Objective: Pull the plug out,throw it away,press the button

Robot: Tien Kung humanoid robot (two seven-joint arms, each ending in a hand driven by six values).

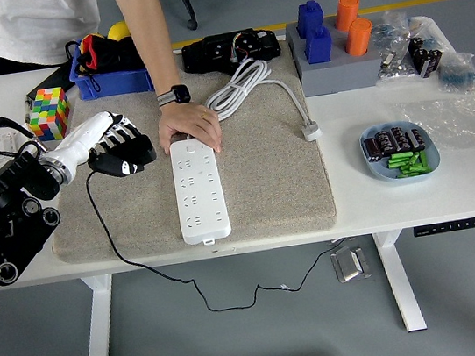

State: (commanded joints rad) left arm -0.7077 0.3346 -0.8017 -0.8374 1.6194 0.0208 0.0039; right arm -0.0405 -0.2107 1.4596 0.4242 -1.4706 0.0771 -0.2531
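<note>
There is one view only, taken from high on the robot's side and looking forward and down. The near edge of the white table (453,201) runs across the lower part, with floor and table legs showing beneath it. Most of the tabletop fits in the frame, so the camera stands fairly far back. The robot's left arm (13,218) enters from the left edge. A person (22,27) stands at the far side, cut off at the top, probably from the chest up.

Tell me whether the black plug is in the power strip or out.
Out. The left hand holds the black plug left of the white power strip, clear of its sockets, cable dangling off the table edge.
</note>
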